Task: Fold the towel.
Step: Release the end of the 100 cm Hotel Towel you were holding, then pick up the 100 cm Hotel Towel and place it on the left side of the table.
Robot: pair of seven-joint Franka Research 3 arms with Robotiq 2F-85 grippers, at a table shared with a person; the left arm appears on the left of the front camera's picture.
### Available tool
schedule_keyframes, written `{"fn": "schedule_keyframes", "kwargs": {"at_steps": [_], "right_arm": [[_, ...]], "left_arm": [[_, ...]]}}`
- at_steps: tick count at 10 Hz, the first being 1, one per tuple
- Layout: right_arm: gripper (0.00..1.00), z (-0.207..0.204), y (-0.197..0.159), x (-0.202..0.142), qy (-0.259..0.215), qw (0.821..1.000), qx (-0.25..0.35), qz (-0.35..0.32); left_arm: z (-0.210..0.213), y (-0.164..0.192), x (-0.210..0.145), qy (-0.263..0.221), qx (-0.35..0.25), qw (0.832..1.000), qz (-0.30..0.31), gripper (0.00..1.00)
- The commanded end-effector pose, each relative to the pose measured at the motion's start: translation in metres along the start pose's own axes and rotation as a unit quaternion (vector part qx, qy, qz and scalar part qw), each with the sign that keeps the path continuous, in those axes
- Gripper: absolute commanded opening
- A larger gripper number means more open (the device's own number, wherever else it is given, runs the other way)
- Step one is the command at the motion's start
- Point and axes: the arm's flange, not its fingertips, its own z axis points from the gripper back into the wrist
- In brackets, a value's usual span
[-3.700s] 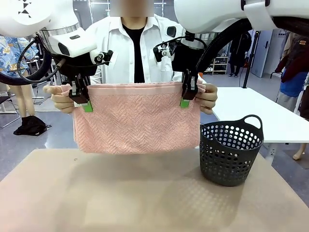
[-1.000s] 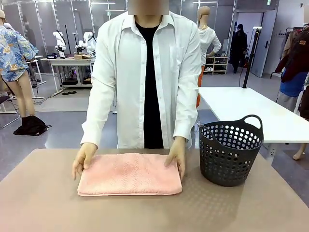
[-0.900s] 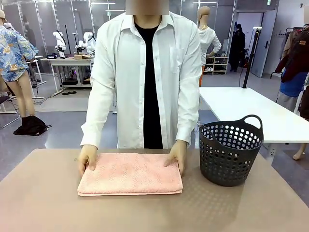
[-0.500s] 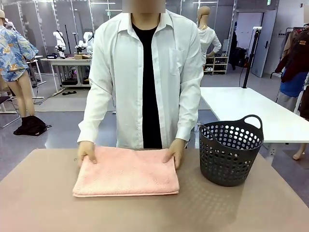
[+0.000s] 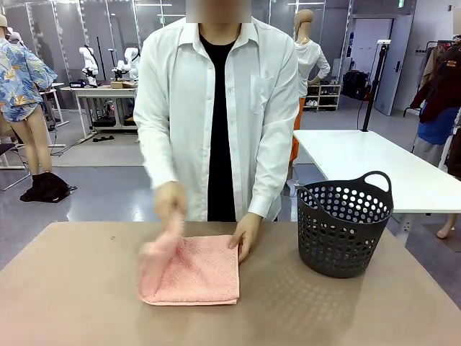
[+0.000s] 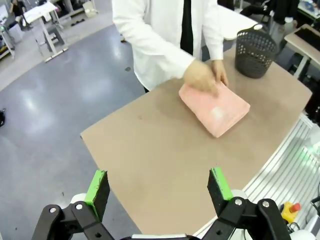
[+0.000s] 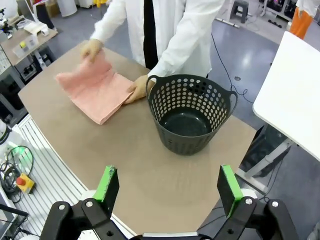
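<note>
Near table's [image 5: 72,303] far edge, one hand [image 5: 245,234] is pinning towel [image 5: 194,274] to anchor the fold; other hand [image 5: 169,202] is carrying its end over. Left gripper [image 6: 157,192] and right gripper [image 7: 170,190] are hanging open, empty.

Towel [image 5: 191,270]: pink terry cloth, matt, nubby, herringbone ribs visible.
Table [image 5: 72,303] top: brown, matt, fine dimpled texture.
Basket [image 5: 344,234]: dark grey plastic, perforated wall, slight sheen on rim.
Person's shirt [image 5: 180,108]: white cloth, smooth, matt.
Floor [image 6: 40,115]: grey, glossy, reflects lights.
Left gripper [image 6: 159,187] pads [image 6: 96,187]: green, matt; links black, satin.
</note>
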Motion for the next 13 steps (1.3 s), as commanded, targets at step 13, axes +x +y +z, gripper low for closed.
{"fn": "schedule_keyframes", "kwargs": {"at_steps": [13], "right_arm": [[1.0,0.0007,-0.0008,-0.0002,-0.002,1.0,-0.002,-0.001]], "left_arm": [[0.0023,0.0002,0.0041,-0.009,-0.006,1.0,-0.009,1.0]]}}
